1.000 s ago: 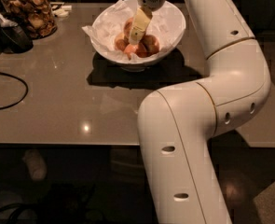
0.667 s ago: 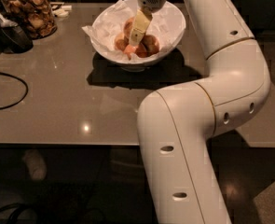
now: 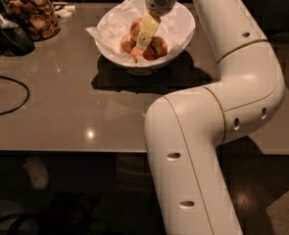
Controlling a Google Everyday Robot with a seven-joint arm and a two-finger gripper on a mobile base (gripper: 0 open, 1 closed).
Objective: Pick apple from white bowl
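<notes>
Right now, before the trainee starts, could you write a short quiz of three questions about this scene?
1. True or false: the claw reaches down into the white bowl, right at the apples.
2. Choose one: what stands on the table at the top left of the camera view? A) a glass jar of brown snacks; B) a kettle; C) a plant.
3. Fill in the gap: the bowl is lined with crumpled white ____.

Key: 1 true; 2 A; 3 paper.
</notes>
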